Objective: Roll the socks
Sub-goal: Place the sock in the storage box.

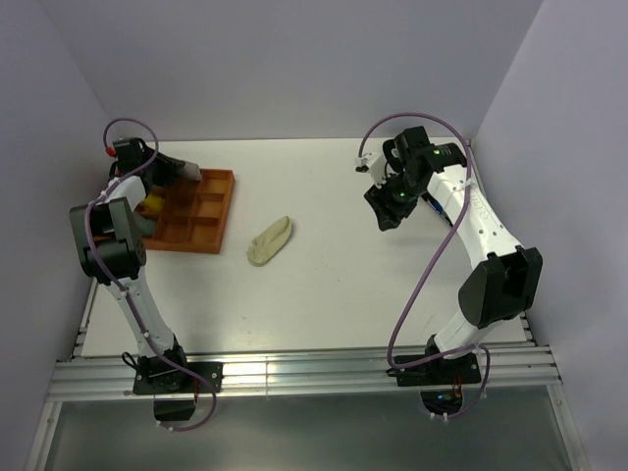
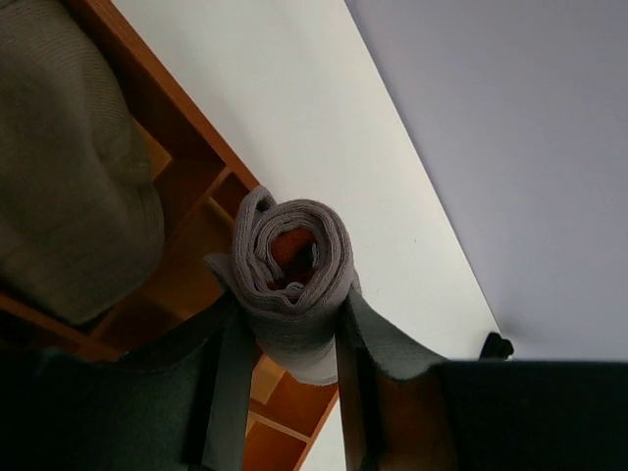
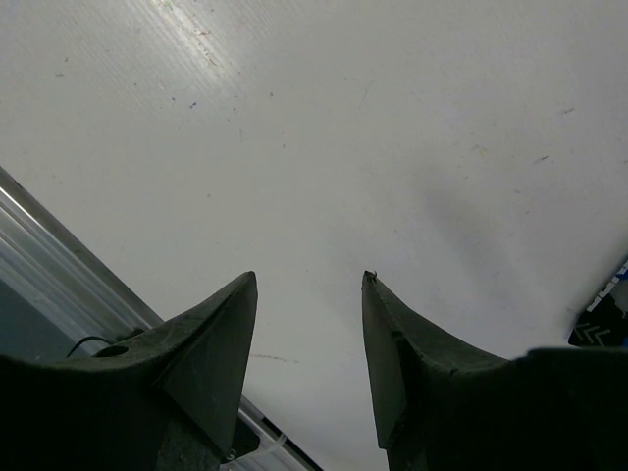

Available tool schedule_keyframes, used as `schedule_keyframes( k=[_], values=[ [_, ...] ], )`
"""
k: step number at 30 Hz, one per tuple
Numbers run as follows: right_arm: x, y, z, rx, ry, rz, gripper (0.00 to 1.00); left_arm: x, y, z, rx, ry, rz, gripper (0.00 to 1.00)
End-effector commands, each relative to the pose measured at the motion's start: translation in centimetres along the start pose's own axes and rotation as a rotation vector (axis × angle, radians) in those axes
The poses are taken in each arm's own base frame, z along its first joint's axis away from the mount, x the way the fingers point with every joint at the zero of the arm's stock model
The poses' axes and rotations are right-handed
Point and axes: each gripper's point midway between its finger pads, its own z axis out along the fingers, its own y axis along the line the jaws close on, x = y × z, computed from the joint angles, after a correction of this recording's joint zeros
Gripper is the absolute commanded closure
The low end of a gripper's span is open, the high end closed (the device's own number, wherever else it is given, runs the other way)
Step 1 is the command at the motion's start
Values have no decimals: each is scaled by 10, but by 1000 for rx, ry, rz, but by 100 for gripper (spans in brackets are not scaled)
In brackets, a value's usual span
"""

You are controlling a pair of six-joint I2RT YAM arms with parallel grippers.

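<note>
The taupe grey-brown sock (image 2: 292, 280) is rolled into a tight coil. My left gripper (image 2: 290, 319) is shut on it and holds it over the orange compartment tray (image 2: 201, 186). From above, the left gripper (image 1: 184, 175) is at the tray's far left corner. The red-and-white cuff is hidden. The pale cream-yellow sock (image 1: 269, 240) lies flat and unrolled on the white table, just right of the tray (image 1: 218, 211). My right gripper (image 1: 387, 212) is open and empty above bare table at the right, and its jaws stand wide apart in its wrist view (image 3: 309, 280).
A larger grey-brown fabric bundle (image 2: 69, 167) sits in a tray compartment beside the held roll. A yellow bundle (image 1: 152, 204) shows at the tray's left side. A dark item with blue-and-white marks (image 3: 603, 319) lies near the right gripper. Walls enclose the table.
</note>
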Motion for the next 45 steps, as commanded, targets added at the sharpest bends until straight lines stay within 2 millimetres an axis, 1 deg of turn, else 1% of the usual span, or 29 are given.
schedule_keyframes(
  k=[1,3,4,6,7,9,10,13,14,15,16,17,18,19,20,21,22,23,24,25,26,27,29,30,34,42,43,45],
  values=[
    [-5,-5,3,3,-23,7,46,-9,-14,6,50,-1,-7,100],
    [-6,-5,5,-4,-24,9,46,-7,-11,9,46,6,-17,100],
    [-7,-5,5,-6,-24,8,46,-1,-3,10,14,23,-28,100],
    [-7,-5,7,-15,-21,11,46,2,2,12,1,33,-33,100],
    [-8,-5,7,-17,-21,7,46,5,8,15,-15,41,-32,100],
    [-7,-5,8,-21,-18,8,46,5,15,17,-62,58,-33,100],
    [-7,-5,9,-22,-19,5,46,8,22,21,-89,67,-28,100],
    [-5,-5,12,-24,-11,-1,47,8,35,21,-165,77,-28,100],
    [-4,-5,13,-27,-7,2,47,4,33,21,-176,67,-23,100],
    [-4,-5,13,-28,-7,-2,47,8,40,19,-213,87,-29,100],
    [-3,-6,13,-25,-7,-5,47,11,47,22,-240,100,-19,100],
    [-3,-5,14,-28,-3,-4,47,5,46,22,-255,88,-8,100],
    [-2,-6,14,-26,-3,-6,47,13,56,23,-300,119,-8,100],
    [-3,-5,14,-27,-4,-8,47,14,59,23,-319,127,10,100],
    [-3,-6,13,-26,-5,-8,47,10,53,23,-322,124,24,100],
    [-3,-5,13,-28,-4,-6,47,15,63,23,-364,143,28,100],
    [-3,-5,13,-32,-5,-7,47,12,60,23,-368,145,43,100],
    [-3,-5,14,-32,-5,-6,48,14,61,23,-379,153,48,100],
    [-3,-4,14,-35,-5,-5,48,16,68,26,-404,160,55,100],
    [-3,-3,14,-39,-3,-6,48,21,74,23,-435,181,53,100],
    [-3,-4,14,-39,-5,-7,48,20,71,24,-438,179,60,100],
    [-3,-4,15,-40,-4,-6,48,24,78,26,-463,189,65,100],
    [-3,-4,15,-39,-3,-5,48,24,81,24,-489,196,70,100],
    [-2,-4,15,-40,-2,-6,48,29,85,27,-503,208,71,100],
    [0,-3,17,-44,3,-8,48,36,96,26,-560,218,77,100],
    [4,-2,18,-42,5,-16,49,50,106,25,-618,240,71,100],
    [4,-1,18,-43,1,-17,49,47,110,24,-645,219,79,100],
    [6,0,19,-46,2,-17,49,50,114,24,-667,217,81,100]
  ],
)
